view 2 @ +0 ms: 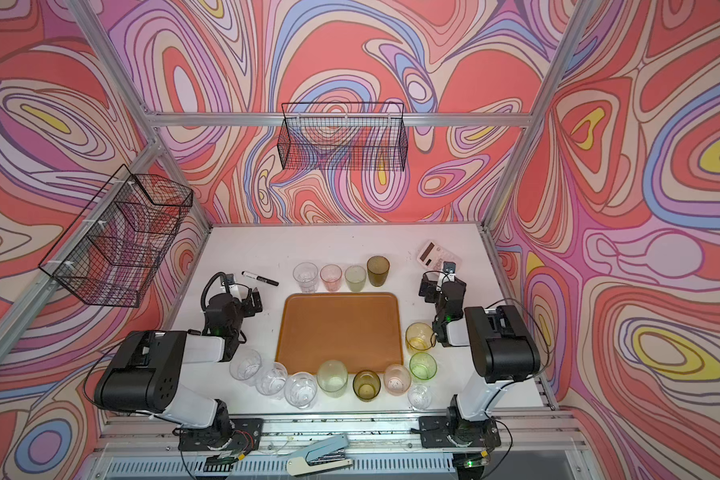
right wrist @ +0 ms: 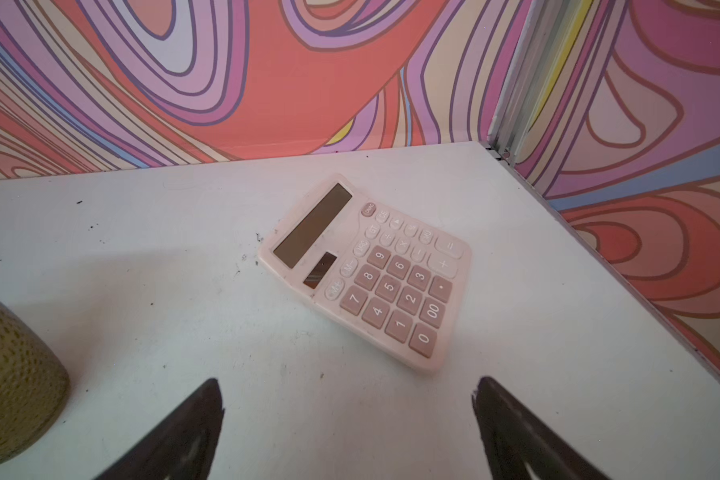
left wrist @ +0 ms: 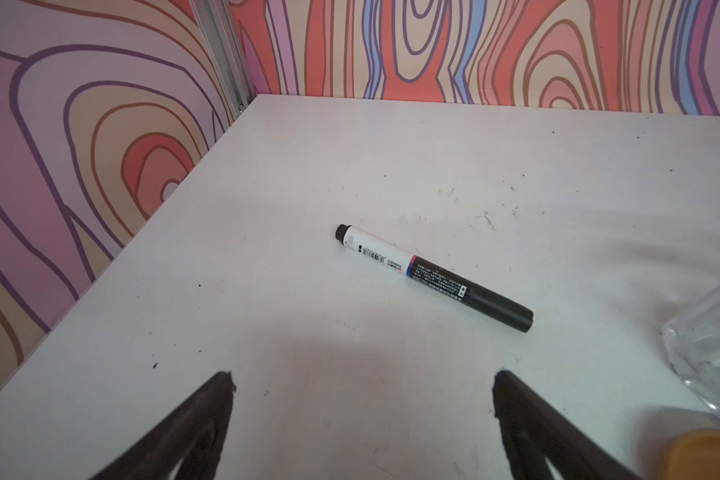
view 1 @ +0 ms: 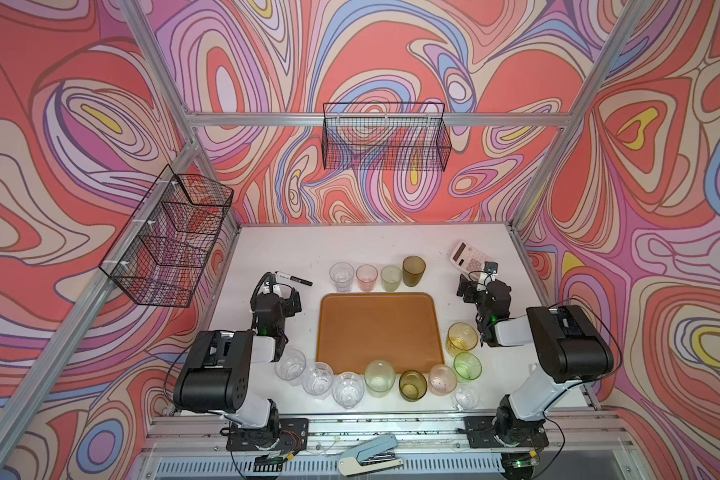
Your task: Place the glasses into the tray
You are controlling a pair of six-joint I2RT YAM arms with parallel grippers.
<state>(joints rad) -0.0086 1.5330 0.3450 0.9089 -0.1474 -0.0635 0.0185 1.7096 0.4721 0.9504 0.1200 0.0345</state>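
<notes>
Tray (view 1: pixel 377 328): lay bare, centre of table (view 1: pixel 292 245). Glasses (view 1: pixel 379 376): four ranked behind it, nine crowded along its near and right edges, none inside. Left claw (left wrist: pixel 362 384), right claw (right wrist: pixel 348 388): both gaped wide, empty. Hazard: wide jaws would likely topple close-packed neighbours.

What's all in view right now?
tray: one, orange-brown, centre, empty.
back glasses: four; clear, pink, pale green, olive-brown; row behind tray.
front glasses: nine; four clear, pale green, olive, pink, bright green, amber; tray's front and right.
marker: one, black-and-white, back left.
calculator: one, pale pink, back right.
wire baskets: two, black, hung back and left.
stapler: one, blue and cream, very front.
left end effector: one, black, open, by marker.
right end effector: one, black, open, by calculator.
</notes>
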